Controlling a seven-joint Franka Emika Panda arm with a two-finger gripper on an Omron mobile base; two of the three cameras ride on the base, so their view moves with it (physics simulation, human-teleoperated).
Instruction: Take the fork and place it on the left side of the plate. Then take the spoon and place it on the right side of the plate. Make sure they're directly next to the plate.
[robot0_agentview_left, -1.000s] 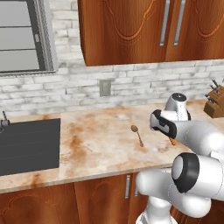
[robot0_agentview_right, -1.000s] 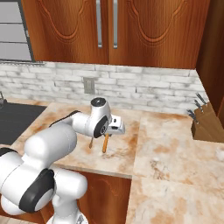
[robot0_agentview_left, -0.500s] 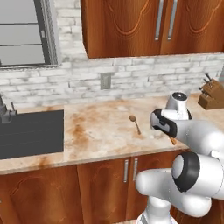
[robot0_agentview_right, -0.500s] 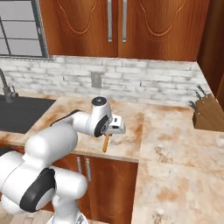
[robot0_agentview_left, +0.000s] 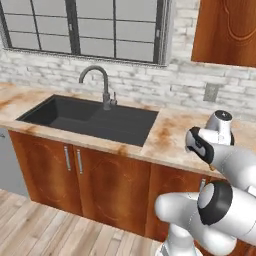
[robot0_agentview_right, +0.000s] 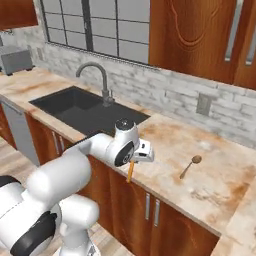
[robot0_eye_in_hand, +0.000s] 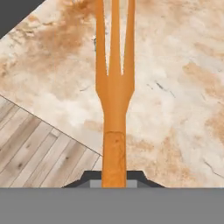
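1. The two-finger gripper (robot0_agentview_right: 134, 161) is clamped on the slim orange-tan wooden fork (robot0_eye_in_hand: 114, 96), whose handle runs down between the jaws.
2. From the right base camera the fork (robot0_agentview_right: 130, 172) hangs over the front edge of the marbled tan stone counter (robot0_agentview_right: 210, 185), seemingly clear of it.
3. The small dark-brown spoon (robot0_agentview_right: 190, 166) lies on the counter, well right of the gripper.
4. The black sink (robot0_agentview_right: 85, 107) sits to the left.

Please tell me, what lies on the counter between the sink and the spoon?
Nothing stands there: between the sink and the spoon the right base view shows bare marbled counter, with the gripper holding the fork at its front edge.
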